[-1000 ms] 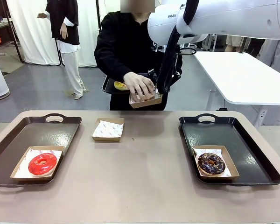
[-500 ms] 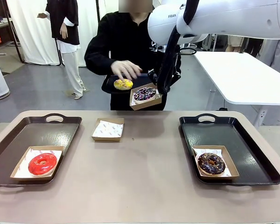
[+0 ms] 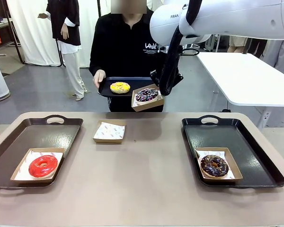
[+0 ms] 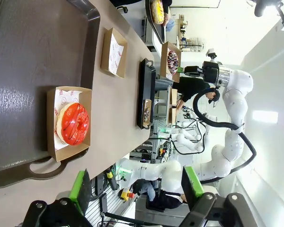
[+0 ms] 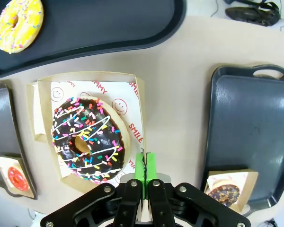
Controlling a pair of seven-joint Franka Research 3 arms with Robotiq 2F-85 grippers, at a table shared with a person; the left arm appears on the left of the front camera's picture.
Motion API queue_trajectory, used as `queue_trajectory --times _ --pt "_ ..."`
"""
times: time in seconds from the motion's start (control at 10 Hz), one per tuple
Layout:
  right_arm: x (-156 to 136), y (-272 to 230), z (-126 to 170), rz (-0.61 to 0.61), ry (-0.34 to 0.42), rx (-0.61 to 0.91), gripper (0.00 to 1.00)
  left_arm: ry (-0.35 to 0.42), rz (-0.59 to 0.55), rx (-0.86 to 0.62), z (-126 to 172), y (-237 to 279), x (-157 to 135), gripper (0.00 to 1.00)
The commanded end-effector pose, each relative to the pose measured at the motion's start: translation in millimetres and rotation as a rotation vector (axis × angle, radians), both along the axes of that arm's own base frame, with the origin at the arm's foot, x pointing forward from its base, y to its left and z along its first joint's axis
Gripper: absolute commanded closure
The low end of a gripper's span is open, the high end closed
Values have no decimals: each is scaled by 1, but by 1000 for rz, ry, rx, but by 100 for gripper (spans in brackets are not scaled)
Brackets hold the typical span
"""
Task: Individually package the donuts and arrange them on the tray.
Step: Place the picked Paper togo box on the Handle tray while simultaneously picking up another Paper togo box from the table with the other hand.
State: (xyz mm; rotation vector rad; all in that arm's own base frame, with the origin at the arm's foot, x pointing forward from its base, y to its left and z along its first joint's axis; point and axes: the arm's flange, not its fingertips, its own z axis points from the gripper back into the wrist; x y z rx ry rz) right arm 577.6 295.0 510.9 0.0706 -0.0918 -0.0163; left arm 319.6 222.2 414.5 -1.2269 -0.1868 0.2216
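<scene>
Pinching the wall of the cardboard box (image 5: 85, 76), right gripper (image 5: 144, 166) closed, tips half hidden, sprinkled donut (image 5: 87, 138) just beside them, left gripper (image 4: 136, 189) spread wide, red donut (image 4: 72, 123) boxed on a tray (image 4: 28, 56) well beyond.

Bare table (image 3: 151, 175) between left tray (image 3: 42, 135) and right tray (image 3: 217, 132) gives me passage; empty box (image 3: 109, 131) obstructs at 11 o'clock; person's tray (image 3: 135, 82) at 12.

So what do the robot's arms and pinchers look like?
The right arm is fat, round and white, with grey lettering and a black cable. Both the right gripper and left gripper are black with bright green pads.
</scene>
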Motion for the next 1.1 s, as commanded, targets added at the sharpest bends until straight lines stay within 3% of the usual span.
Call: queue_trajectory --times 0.0,0.2,0.4,0.6,0.8,1.0 --pt "-4 -2 -2 -1 -4 -2 100 -3 3 -8 0 1 -2 0" --pt "-1 -11 2 30 -4 15 99 -27 -31 59 13 -17 9 0" --pt "-7 -70 11 108 -2 41 99 -55 -94 192 52 -51 45 0" --pt "-22 -127 17 164 74 124 99 -72 -155 338 85 -95 73 0" --pt "-31 -175 13 140 148 90 99 -69 -194 510 109 -151 106 0" --pt "-36 -212 1 110 151 83 99 -60 -219 635 117 -208 144 0"
